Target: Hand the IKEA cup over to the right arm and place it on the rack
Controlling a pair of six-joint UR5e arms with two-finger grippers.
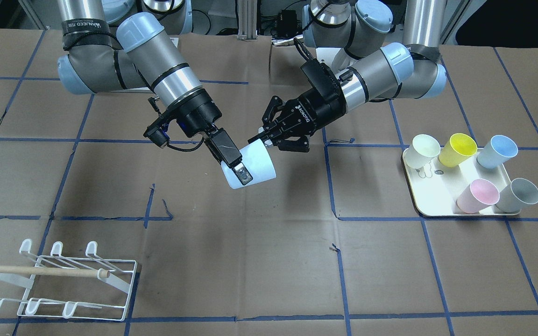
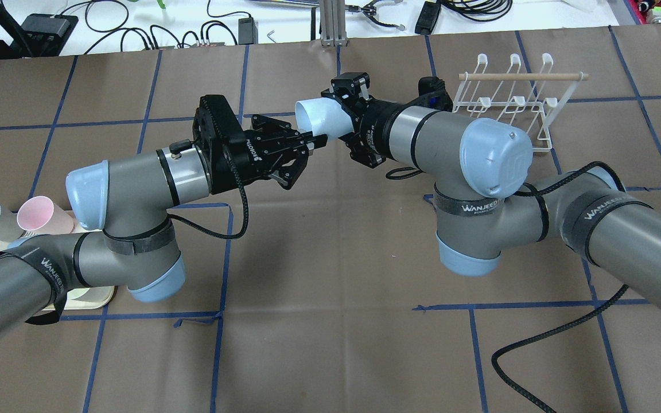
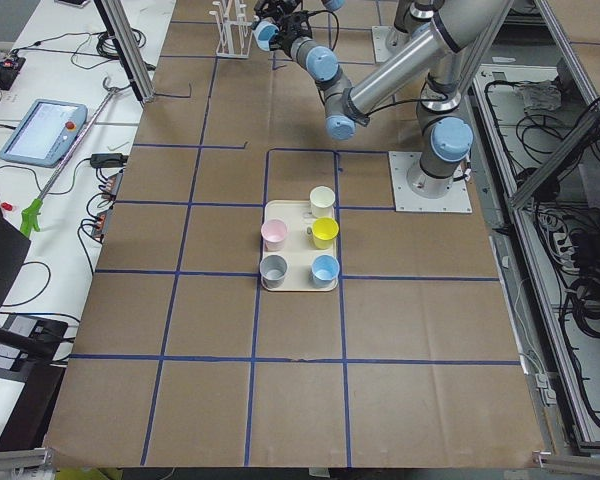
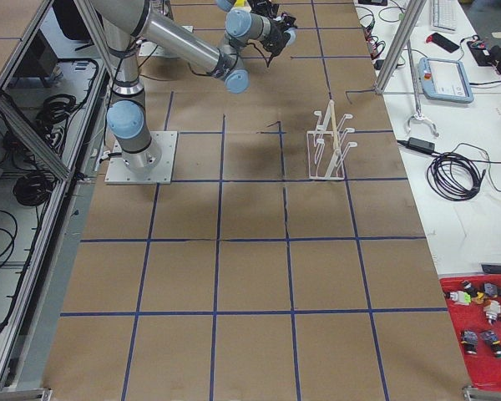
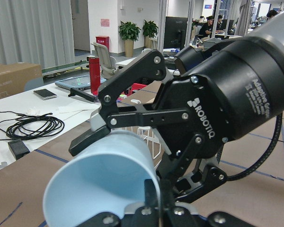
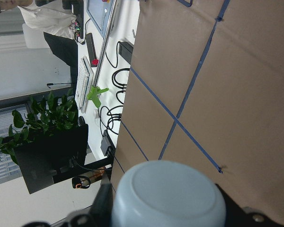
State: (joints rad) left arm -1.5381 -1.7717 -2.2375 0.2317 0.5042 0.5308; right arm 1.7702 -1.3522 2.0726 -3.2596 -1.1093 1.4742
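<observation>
A pale blue IKEA cup [image 1: 259, 161] hangs in the air over the middle of the table, held by my left arm. My left gripper [image 1: 260, 136] is shut on the cup's rim, pinching its wall. My right gripper [image 1: 245, 170] is closing around the cup's body, with one finger [image 1: 231, 156] lying across its side. In the right wrist view the cup's base [image 6: 168, 198] fills the space between the jaws. In the overhead view the cup [image 2: 319, 117] sits between the two grippers. The white wire rack [image 1: 63, 280] with its wooden dowel stands on my right side.
A cream tray [image 1: 437, 196] on my left side holds several cups: cream, yellow, blue, pink and grey. The rack [image 2: 508, 97] stands just beyond my right arm's elbow. A black cable [image 2: 537, 344] hangs from the right arm.
</observation>
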